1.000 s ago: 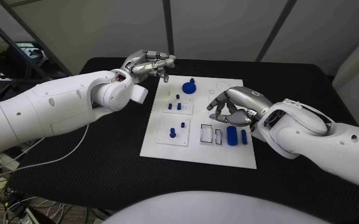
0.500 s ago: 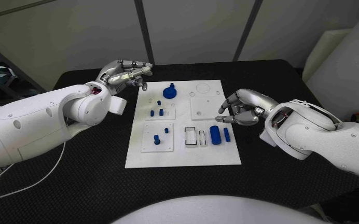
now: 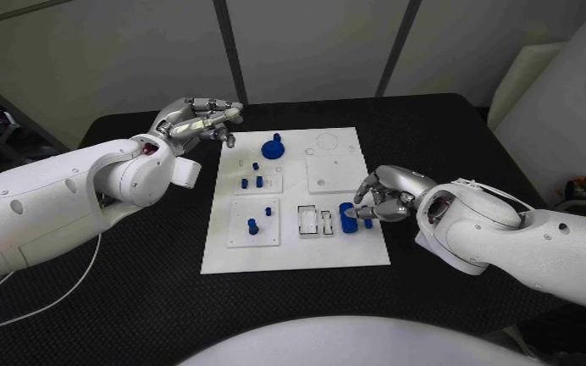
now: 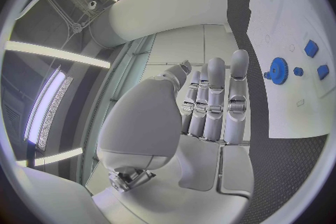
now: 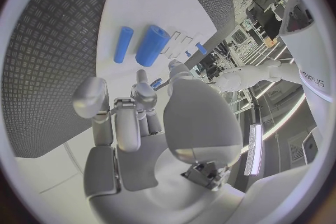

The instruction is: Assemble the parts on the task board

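White board point(image 3: 287, 252) lies mid-table, blue parts point(image 3: 260, 181) standing in it. Right hand point(image 3: 389, 196) hovers with curled fingers, empty, beside two blue cylinders point(image 5: 152, 45) at the board's edge. Left hand point(image 3: 196, 119) hangs empty, fingers apart, off the far corner.

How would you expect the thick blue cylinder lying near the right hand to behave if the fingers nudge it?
The thick blue cylinder lies on its side on the smooth task board, so it would probably roll. It looks rigid and likely light. The right hand hovers just above it, holding nothing.
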Motion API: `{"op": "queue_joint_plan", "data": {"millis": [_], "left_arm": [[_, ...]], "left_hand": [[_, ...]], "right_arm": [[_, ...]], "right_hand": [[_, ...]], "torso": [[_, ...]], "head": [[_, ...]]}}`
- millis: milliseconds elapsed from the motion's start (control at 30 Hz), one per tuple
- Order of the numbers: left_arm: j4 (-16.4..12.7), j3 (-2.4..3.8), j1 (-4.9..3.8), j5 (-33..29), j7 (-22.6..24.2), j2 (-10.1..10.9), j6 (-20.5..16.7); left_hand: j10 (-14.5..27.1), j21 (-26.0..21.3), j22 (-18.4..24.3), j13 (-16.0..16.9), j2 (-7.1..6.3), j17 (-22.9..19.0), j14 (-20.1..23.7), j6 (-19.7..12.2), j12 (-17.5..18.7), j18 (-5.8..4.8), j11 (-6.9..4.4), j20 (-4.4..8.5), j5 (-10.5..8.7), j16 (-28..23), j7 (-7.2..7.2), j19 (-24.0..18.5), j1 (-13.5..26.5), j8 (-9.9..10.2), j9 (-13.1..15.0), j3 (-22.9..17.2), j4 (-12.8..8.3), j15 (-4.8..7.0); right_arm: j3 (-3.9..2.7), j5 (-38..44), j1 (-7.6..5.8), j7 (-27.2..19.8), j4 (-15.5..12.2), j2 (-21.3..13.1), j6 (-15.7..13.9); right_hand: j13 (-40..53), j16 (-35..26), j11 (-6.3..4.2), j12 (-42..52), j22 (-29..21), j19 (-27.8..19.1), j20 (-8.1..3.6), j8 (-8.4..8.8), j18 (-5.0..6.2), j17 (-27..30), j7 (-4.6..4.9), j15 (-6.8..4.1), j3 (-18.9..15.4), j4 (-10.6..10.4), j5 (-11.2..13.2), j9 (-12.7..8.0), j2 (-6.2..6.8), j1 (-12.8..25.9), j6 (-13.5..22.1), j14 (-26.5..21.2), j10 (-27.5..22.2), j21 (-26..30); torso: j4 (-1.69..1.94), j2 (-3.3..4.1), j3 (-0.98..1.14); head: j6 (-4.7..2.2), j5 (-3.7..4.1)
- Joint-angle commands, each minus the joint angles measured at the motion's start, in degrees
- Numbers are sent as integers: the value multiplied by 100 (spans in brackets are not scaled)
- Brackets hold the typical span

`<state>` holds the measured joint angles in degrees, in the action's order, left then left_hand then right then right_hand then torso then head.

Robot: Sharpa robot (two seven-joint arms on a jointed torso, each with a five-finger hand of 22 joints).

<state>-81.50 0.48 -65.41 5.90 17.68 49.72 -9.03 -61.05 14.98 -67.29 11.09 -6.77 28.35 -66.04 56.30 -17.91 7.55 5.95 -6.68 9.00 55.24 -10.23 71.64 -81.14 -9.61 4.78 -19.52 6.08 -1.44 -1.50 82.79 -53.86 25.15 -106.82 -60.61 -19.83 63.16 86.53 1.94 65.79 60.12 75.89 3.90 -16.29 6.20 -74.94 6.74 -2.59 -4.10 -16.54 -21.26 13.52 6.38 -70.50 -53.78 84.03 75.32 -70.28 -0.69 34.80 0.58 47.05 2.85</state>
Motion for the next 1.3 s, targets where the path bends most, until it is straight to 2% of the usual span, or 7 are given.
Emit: {"op": "queue_joint_plan", "data": {"millis": [33, 467, 800, 867, 1300], "left_arm": [[-23, 4, -6, -18, 30, 12, 48], [-30, 4, -7, -18, 33, 28, 59], [-40, 4, -7, -18, 15, 32, 79], [-41, 4, -7, -18, 12, 35, 81], [-40, 4, -6, -18, -1, 30, 98]], "left_hand": [[51, -19, 5, 8, 46, -9, 50, -36, -9, 281, 6, -21, -8, -18, 8, 5, 21, -21, -9, 34, 10, -9], [55, -23, 10, 8, 50, -11, 50, -38, -15, 281, 5, -22, -8, -16, 9, 7, 31, -25, -9, 42, 18, -9], [55, -23, 10, 8, 50, -11, 50, -38, -15, 281, 5, -22, -8, -16, 9, 7, 31, -25, -9, 42, 18, -9], [55, -23, 10, 8, 50, -11, 50, -38, -15, 281, 5, -22, -8, -16, 9, 7, 31, -25, -9, 42, 18, -9], [64, -29, 17, 8, 53, -14, 51, -45, -22, 282, 6, -23, -7, -13, 8, 9, 39, -27, -11, 51, 26, -9]], "right_arm": [[0, 290, 30, 341, 18, 55, 150], [1, 468, 107, 445, 98, 258, 184], [1, 481, 230, 534, 306, 501, 407], [1, 484, 256, 534, 336, 549, 422], [1, 471, 300, 565, 363, 617, 406]], "right_hand": [[18, 12, 13, 5, -1, 38, 17, -55, -30, -675, -1, 56, -48, -9, 21, 21, -25, 25, 41, 435, -39, -34], [45, 7, 4, -3, 3, 34, 17, -143, -29, -666, -14, 50, -135, -13, 35, 76, -84, 68, 37, 431, -43, -34], [56, 1, 1, -12, -2, 28, 15, -179, -28, -653, -17, 48, -168, -10, 56, 100, -124, 78, 51, 428, -49, -29], [66, -1, 1, -5, -1, 28, 15, -185, -29, -650, -17, 47, -171, -8, 61, 104, -132, 75, 53, 427, -45, -30], [160, 4, -8, 59, 14, 32, 11, -250, -31, -666, -28, 41, -196, 6, 51, 144, -199, 21, 56, 430, 1, -37]], "torso": [[1, 8, 3], [5, 11, 3], [20, 10, 3], [7, 4, 5], [-2, 4, 4]], "head": [[31, -8], [76, -25], [108, -41], [112, -53], [120, -48]]}}
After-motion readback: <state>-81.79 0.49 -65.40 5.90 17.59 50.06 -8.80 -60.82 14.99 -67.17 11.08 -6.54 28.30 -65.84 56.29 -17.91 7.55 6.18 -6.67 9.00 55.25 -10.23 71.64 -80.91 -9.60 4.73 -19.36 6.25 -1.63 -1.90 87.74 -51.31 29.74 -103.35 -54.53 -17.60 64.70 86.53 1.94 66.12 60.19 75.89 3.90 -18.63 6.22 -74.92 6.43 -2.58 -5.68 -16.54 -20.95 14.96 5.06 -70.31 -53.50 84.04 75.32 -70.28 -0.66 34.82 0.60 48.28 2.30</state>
